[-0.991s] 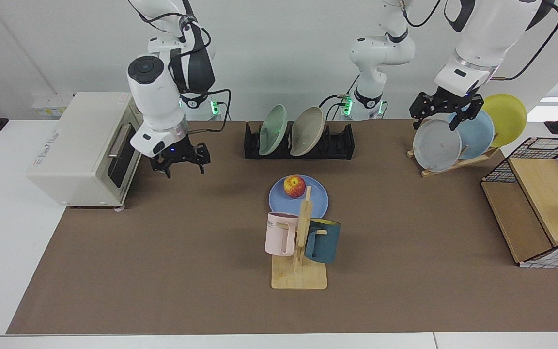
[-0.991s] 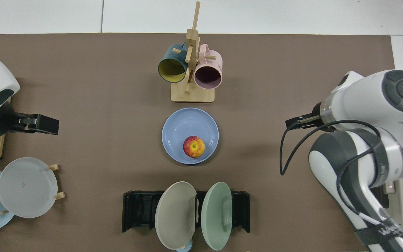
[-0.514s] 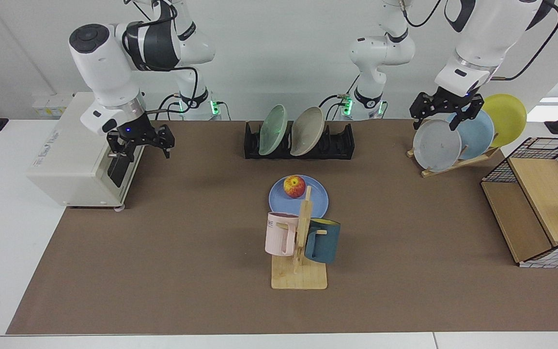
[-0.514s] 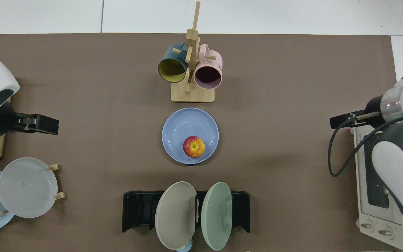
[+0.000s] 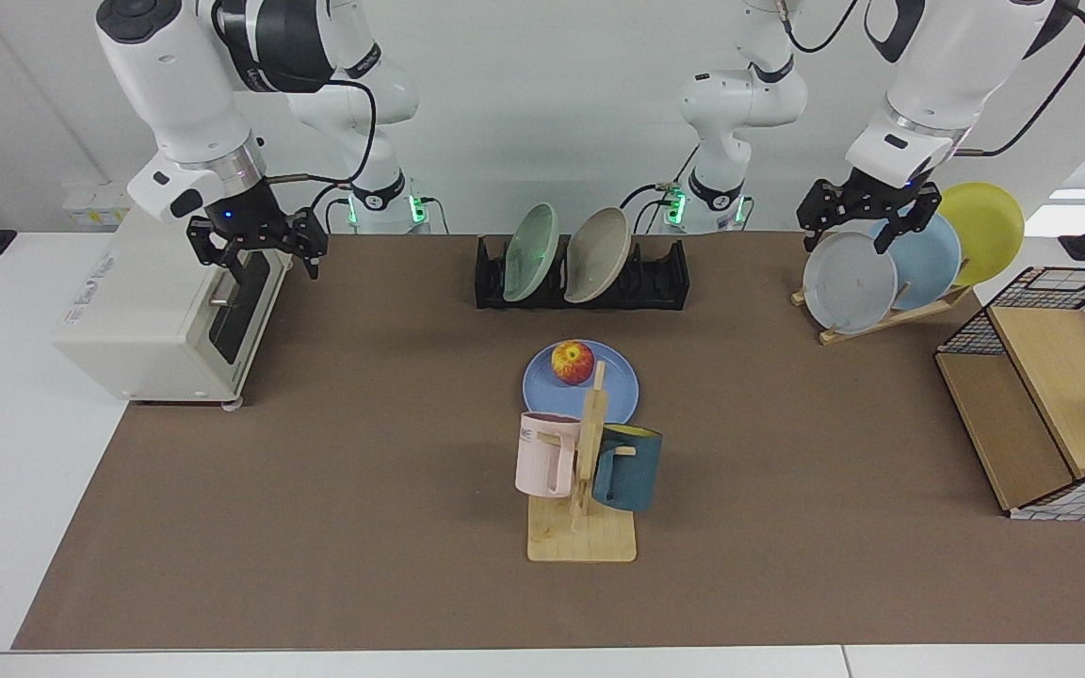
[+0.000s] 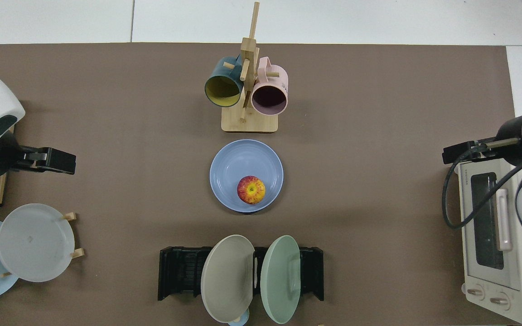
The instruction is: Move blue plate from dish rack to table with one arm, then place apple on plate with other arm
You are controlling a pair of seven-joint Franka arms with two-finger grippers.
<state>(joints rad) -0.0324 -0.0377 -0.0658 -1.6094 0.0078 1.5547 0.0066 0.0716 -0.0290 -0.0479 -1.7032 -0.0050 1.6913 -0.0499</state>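
Tool of the right arm point(image 5: 255, 247), fingers apart and gripping nothing, hangs above the toaster oven point(image 5: 166, 301) at the bench edge, well clear of the work. Tool of the left arm point(image 5: 867, 217), likewise spread and empty, hovers high above the bench, off to the side of the grey plate point(image 5: 849, 282) on the slanted wooden stand point(image 5: 891, 315); this arm waits. Between them, the blue plate point(image 6: 246, 175) lies flat on the bench point(image 6: 107, 113) – out of the dish rack point(image 6: 175, 274), which holds only a green and a beige plate. The apple point(image 6: 251, 189) rests inside the plate, off-centre toward the rack. Judged thus, both steps are done – hence both tools parked wide.
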